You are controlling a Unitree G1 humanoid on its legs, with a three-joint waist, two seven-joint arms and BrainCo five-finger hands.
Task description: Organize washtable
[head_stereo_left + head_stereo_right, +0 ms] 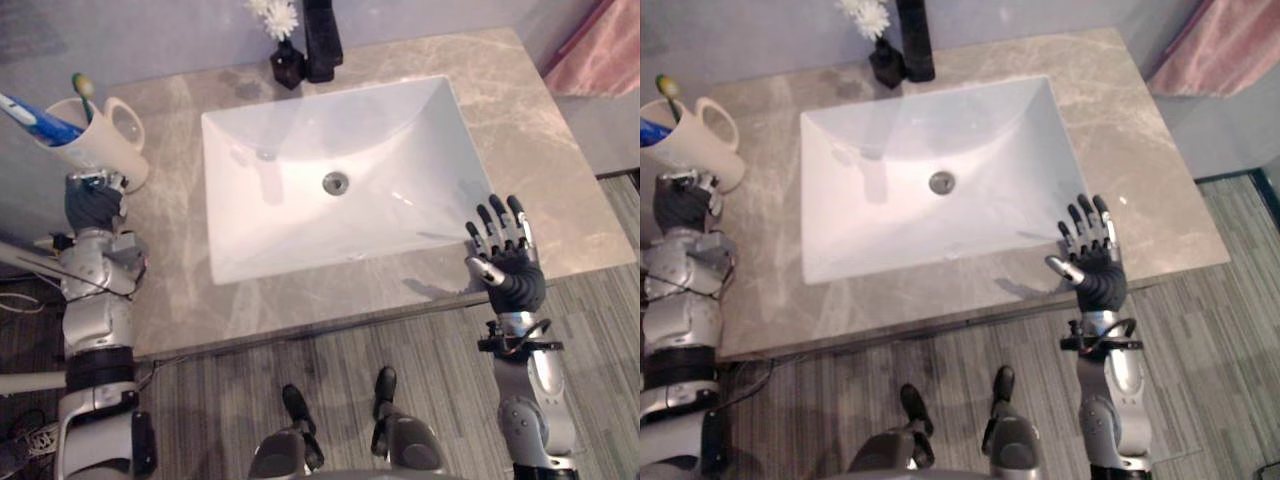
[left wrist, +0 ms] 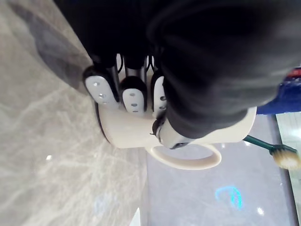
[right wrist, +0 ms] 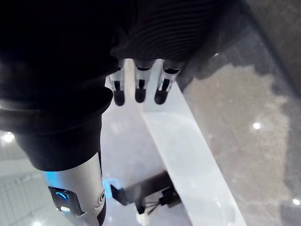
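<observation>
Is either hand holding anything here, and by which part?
The left hand holds nothing, its closed fist against the cream mug's body; the right hand is open, empty.

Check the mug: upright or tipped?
Upright. The mug, touched by the left hand's fist at the counter edge, has toothbrush and toothpaste poking from its top.

No text or label is legible anywhere.

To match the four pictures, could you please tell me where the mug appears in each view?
Left eye view: mug at the counter's far left, left robot hand closed in a fist against it.
Right eye view: same spot, by the left edge.
Left wrist view: centre, handle showing.
Right wrist view: aimed at the sink rim instead.
Shared landmark: the grey counter.
</observation>
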